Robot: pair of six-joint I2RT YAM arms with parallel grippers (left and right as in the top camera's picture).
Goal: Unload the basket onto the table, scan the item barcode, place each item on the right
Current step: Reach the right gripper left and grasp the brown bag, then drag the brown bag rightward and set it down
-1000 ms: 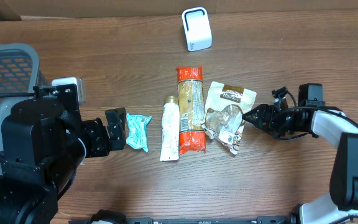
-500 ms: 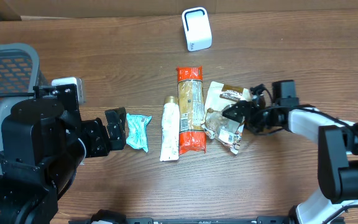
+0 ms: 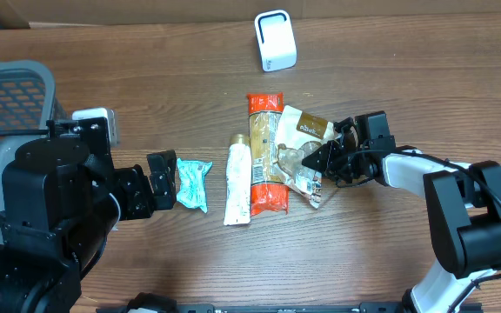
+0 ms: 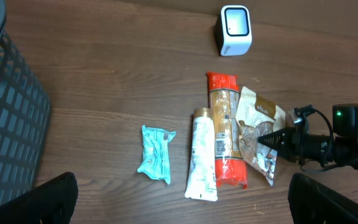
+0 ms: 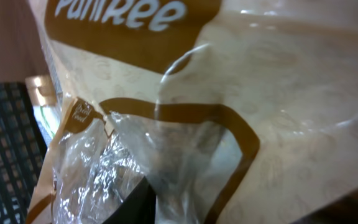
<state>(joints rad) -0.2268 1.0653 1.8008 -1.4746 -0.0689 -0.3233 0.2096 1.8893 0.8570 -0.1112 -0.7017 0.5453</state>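
The right gripper (image 3: 323, 161) has been brought in from the right edge of the table (image 3: 390, 261) and its jaws narrowed almost shut on the right rim of the bag (image 3: 303, 137) — now nudged against the pasta packet (image 3: 266, 152) at mid-table — so pickup for scanning seems begun. The left gripper (image 3: 163, 180) is held wide open, empty, beside the teal packet (image 3: 193, 183).

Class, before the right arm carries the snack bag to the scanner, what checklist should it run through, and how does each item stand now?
1. Right claw at the snack bag: ok.
2. Firm grip on the bag: cannot tell.
3. Bag clear of the pasta packet: not ok, their edges meet.
4. Barcode facing out: cannot tell.
5. Scanner standing at the far edge: ok.
6. Left claw open, away from the bag: ok.
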